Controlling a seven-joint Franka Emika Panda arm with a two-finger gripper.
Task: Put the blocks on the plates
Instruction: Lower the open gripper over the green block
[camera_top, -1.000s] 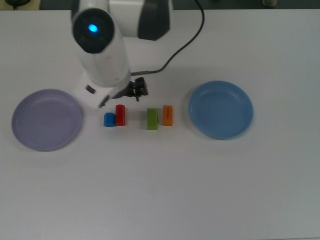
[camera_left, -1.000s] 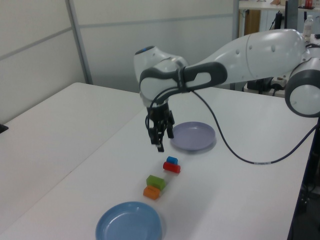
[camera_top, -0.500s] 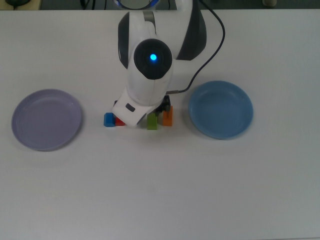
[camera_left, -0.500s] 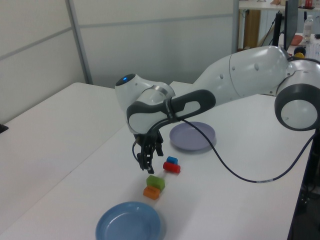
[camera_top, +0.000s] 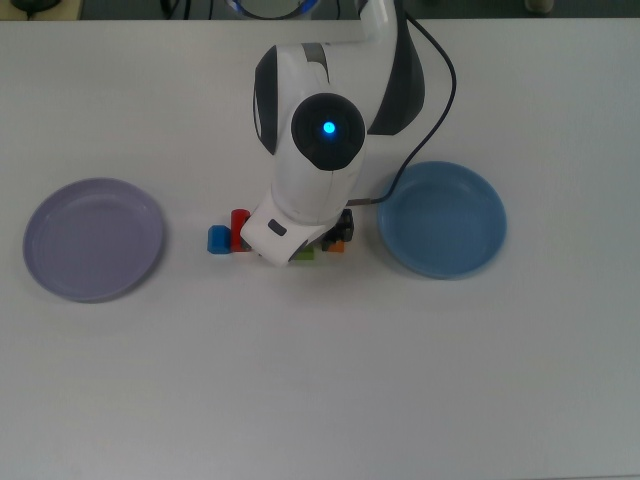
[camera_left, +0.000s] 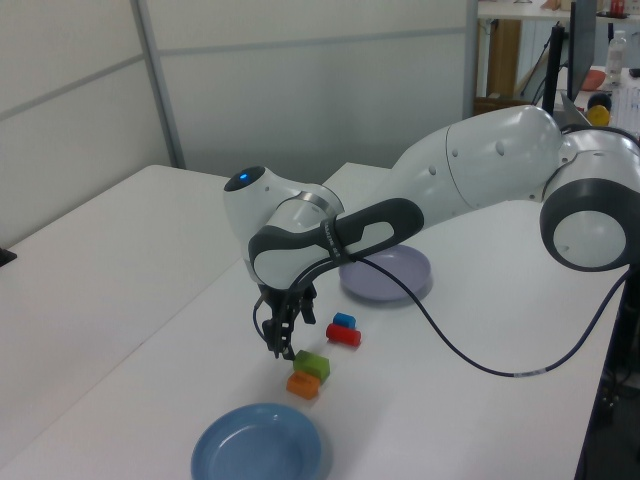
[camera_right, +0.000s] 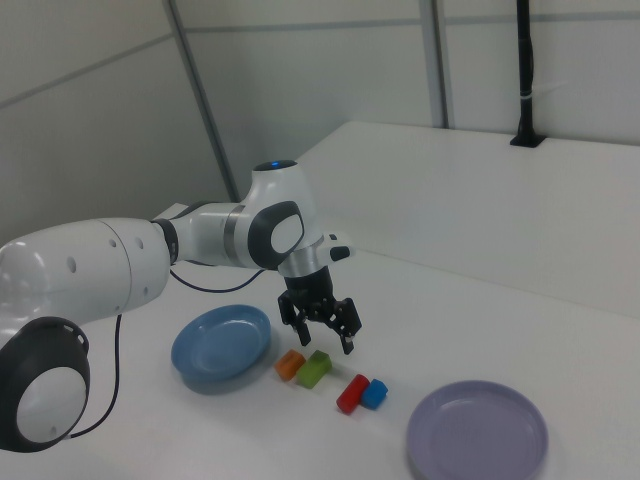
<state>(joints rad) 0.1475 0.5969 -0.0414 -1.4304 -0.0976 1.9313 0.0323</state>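
- Four blocks sit in a short row on the white bench, between the two plates.
- Blue block — a short cube, at the end of the row nearest the lavender plate; it touches or nearly touches the red block, an oblong with a glossy face.
- Green block — olive-lime oblong, a small gap away from the red one. In the top view only a sliver of it shows under the arm's wrist.
- Orange block — oblong, just beside the green one, at the end nearest the blue plate.
- Both plates are round and shallow with raised rims, each far wider than any block; nothing lies in either.
- Gripper hangs above the green and orange blocks, pointing down, clear of both; its dark fingers are spread apart and hold nothing.
- In the left view the gripper tips sit just above the green block, with the orange block toward the blue plate.
- A black cable loops from the wrist over the bench.
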